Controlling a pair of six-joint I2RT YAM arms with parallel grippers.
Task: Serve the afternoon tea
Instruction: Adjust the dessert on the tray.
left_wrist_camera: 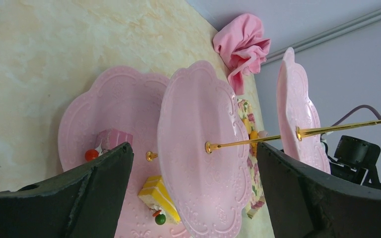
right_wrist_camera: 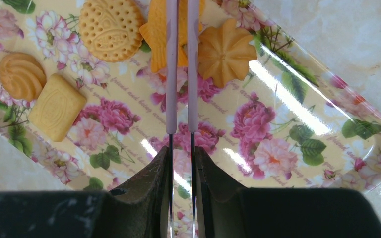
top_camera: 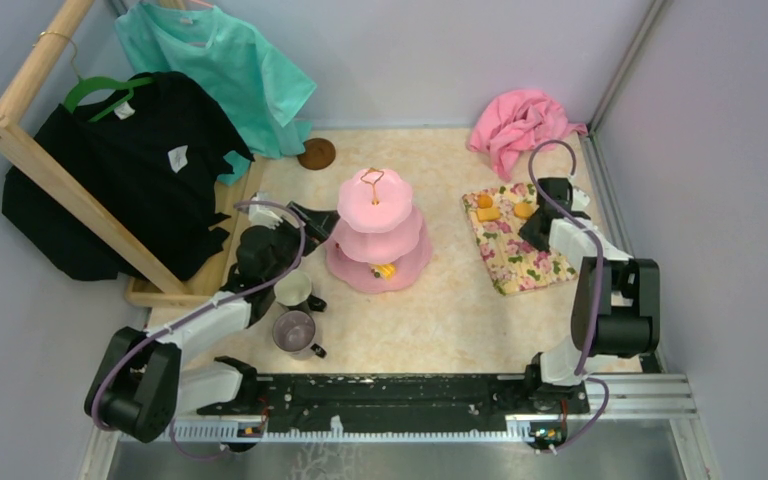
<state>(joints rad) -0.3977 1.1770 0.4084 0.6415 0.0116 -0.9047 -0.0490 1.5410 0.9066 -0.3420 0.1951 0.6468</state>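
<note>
The pink three-tier cake stand (top_camera: 378,235) with its gold loop (top_camera: 372,180) stands mid-table. A yellow cake slice (left_wrist_camera: 156,196) and a pink cake (left_wrist_camera: 111,139) lie on its bottom tier. My left gripper (left_wrist_camera: 193,148) is open, level with the stand's left side and holding nothing. My right gripper (right_wrist_camera: 181,148) is shut on pink-tipped metal tongs (right_wrist_camera: 171,74). The tong arms straddle an orange star biscuit (right_wrist_camera: 156,34) on the floral tray (right_wrist_camera: 287,124). Around it lie a round biscuit (right_wrist_camera: 111,29), swirl biscuits (right_wrist_camera: 225,52) and a rectangular one (right_wrist_camera: 57,106).
A white mug (top_camera: 294,290) and a grey-purple mug (top_camera: 295,330) stand near the left arm. A brown saucer (top_camera: 317,153) lies at the back, a pink cloth (top_camera: 520,125) at the back right. A wooden clothes rack (top_camera: 60,180) with shirts fills the left side.
</note>
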